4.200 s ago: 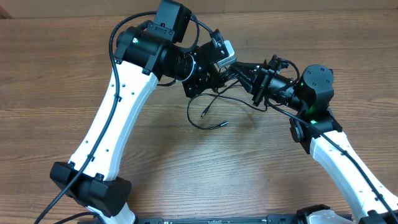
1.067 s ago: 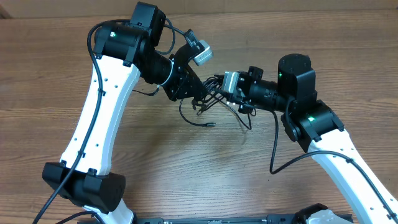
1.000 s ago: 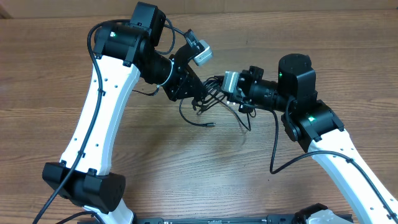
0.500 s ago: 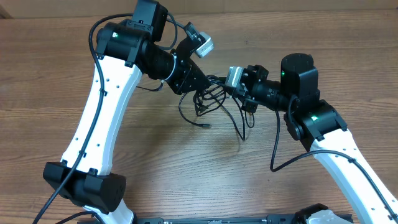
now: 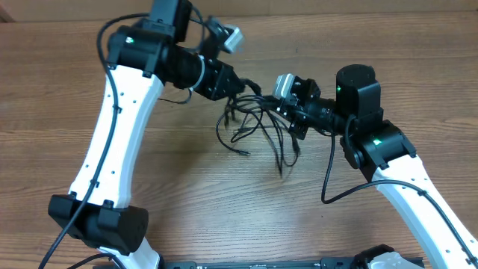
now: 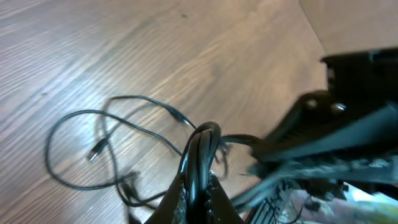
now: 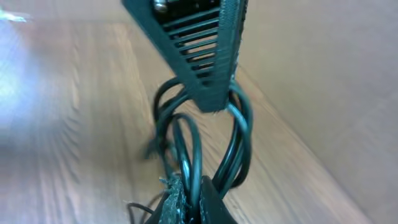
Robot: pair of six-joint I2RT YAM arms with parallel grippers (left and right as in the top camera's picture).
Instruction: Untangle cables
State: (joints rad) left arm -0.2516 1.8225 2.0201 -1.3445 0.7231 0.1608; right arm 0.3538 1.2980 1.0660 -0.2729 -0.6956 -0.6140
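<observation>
The thin black cables (image 5: 258, 127), a tangled bunch with small plugs at the ends, hang between the two hands above the far middle of the brown wooden counter (image 5: 224, 217). Several loops and loose ends droop from the bunch toward the wood (whether the lowest ends touch it cannot be told from overhead).

The left hand (image 5: 245, 86) is closed on the upper left of the bunch. In the left wrist view its fingers (image 6: 186, 196) are pressed together, with a fold of cable arching out over their tips and more loops trailing away to the left.

The right hand (image 5: 278, 107) is closed as well, clamping strands on the right side of the tangle. In the right wrist view its fingers (image 7: 208, 202) meet at the bottom edge, and several strands rise out of them in tall loops. Those loops pass around a ribbed black finger of the left hand, which reaches in from the top of that view. The two hands are near each other, joined by the short run of cable between them.
</observation>
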